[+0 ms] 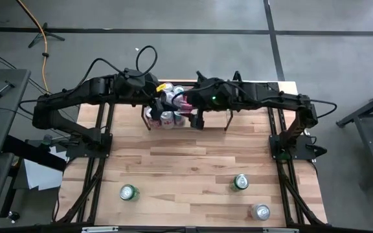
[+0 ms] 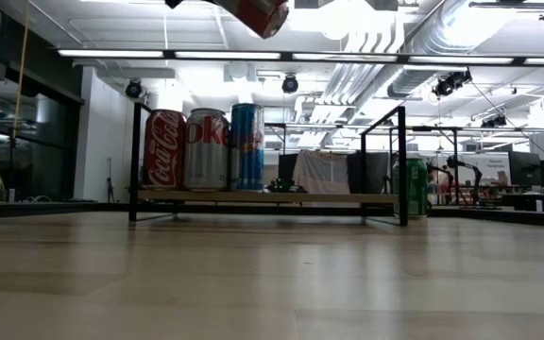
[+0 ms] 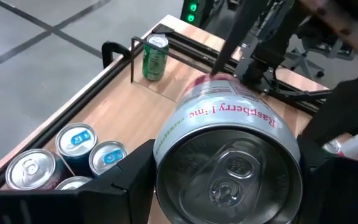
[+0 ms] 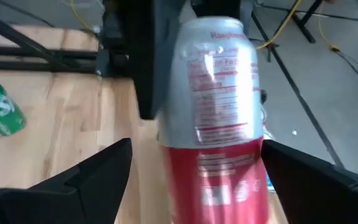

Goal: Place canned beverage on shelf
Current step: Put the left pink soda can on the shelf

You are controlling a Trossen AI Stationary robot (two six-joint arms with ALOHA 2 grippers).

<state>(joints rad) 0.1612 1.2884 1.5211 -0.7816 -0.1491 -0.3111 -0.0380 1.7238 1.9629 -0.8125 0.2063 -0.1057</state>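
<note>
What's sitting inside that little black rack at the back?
On the shelf: a Coca-Cola can, a Diet Coke can and a blue can. Any cans behind them are hidden.

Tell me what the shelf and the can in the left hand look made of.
Shelf: thin black rods, likely painted metal, on a pale wood-grain base. Raspberry-lime can in the left hand: probably aluminium, with a shiny silver top, pull tab and printed wall.
</note>
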